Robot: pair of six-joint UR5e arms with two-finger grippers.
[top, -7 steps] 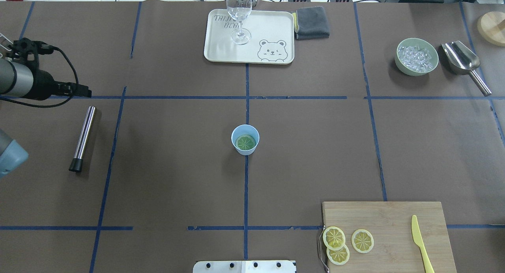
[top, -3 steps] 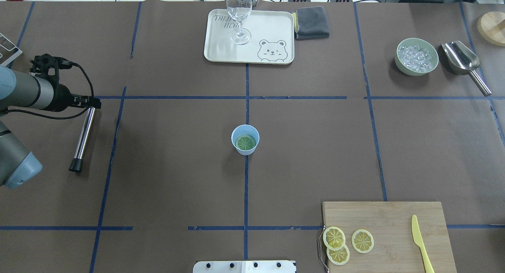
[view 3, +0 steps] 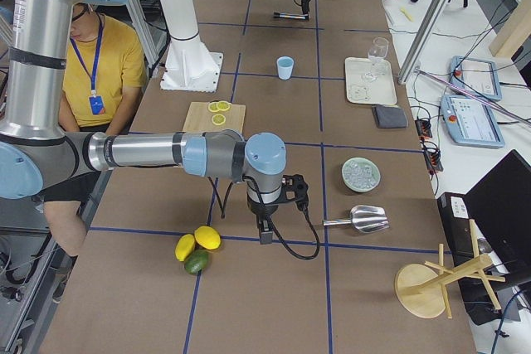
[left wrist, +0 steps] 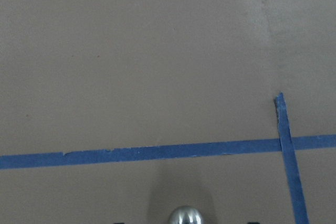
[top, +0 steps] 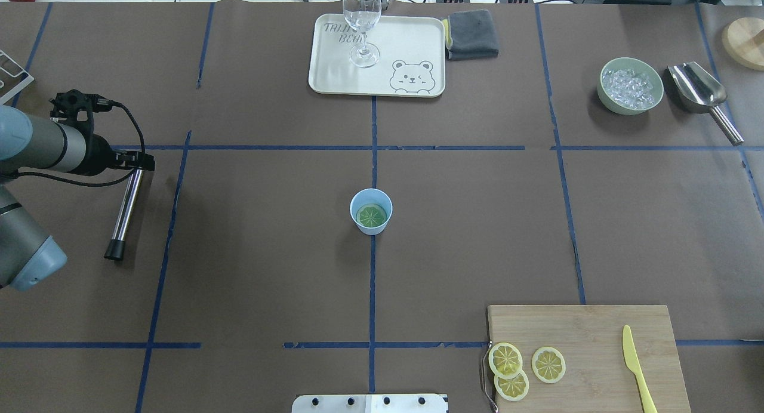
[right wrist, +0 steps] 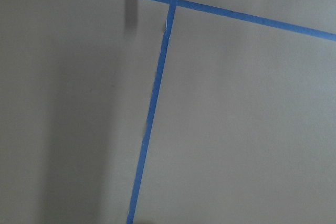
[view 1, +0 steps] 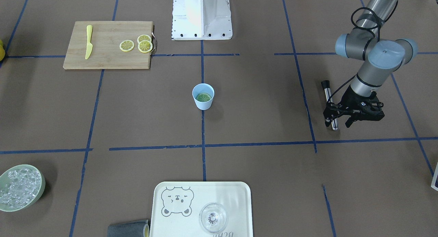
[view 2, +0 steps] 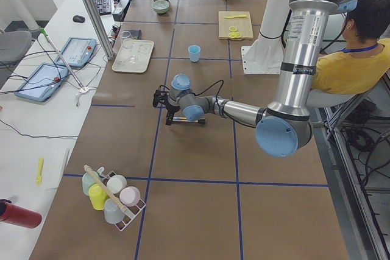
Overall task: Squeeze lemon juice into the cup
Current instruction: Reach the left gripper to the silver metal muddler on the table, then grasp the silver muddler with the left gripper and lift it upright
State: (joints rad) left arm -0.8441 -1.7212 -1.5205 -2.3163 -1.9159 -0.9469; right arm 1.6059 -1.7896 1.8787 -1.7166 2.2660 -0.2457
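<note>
Swinging in from the tabletop's (top: 268, 270) left edge since a second ago, the left gripper (view 1: 338, 122) has come down over the far end of a steel rod (top: 124, 209). Its jaws look spread, seemingly straddling the rod's tip, not yet closed on it. The wrist camera shows only the rod's rounded end at the bottom of its view.

Nearest the robot, a wooden cutting board (top: 597, 329) holds three lemon slices (top: 506, 360) and a yellow knife (top: 636, 365). At mid-table stands the light-blue cup (top: 370, 228), with one round slice (top: 371, 215) already lying inside. With that slice in place, reaching for the rod probably means pressing it comes next.

The right gripper (view 3: 265, 236) hangs high, well off to the robot's right; whether its jaws are wide or narrow cannot be told.

Farthest away sit a bear-printed tray (top: 418, 37) with a stemmed glass (top: 362, 19), a grey cloth (top: 473, 34), a green bowl of ice (top: 604, 102) and a metal scoop (top: 698, 88).

Brown paper marked with blue tape lines covers the surface. Beyond it are desks with tablets and cables.
</note>
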